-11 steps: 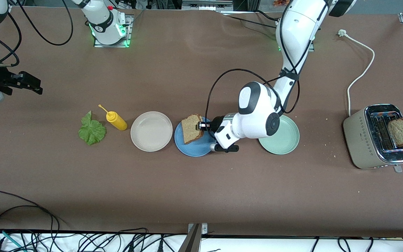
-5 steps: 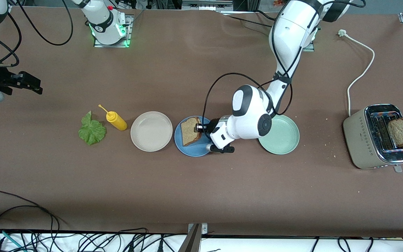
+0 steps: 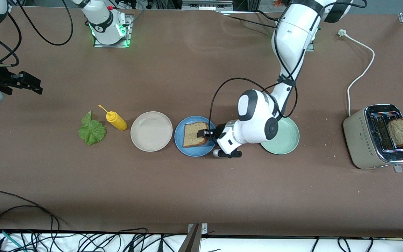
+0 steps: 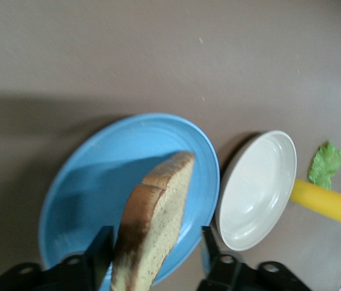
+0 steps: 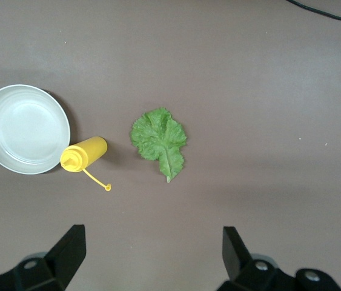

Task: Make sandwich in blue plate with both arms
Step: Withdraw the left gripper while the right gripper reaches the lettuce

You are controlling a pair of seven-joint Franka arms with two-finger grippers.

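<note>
Nearest the front camera, the blue plate (image 3: 189, 152) has one bread slice (image 3: 195, 134) tilted on edge over it. The left tool (image 3: 203, 134) sits at that slice's edge, fingers (image 4: 102, 250) spread wider than the bread and not clamping it. The lettuce leaf (image 3: 91, 131) lies on the surface (image 3: 201, 196) toward the right arm's end, near a yellow squeeze bottle (image 3: 116, 120). A second slice (image 3: 400, 131) pokes from the toaster (image 3: 362, 140). Farther back, the right tool (image 3: 33, 87) waits wide open and empty.
</note>
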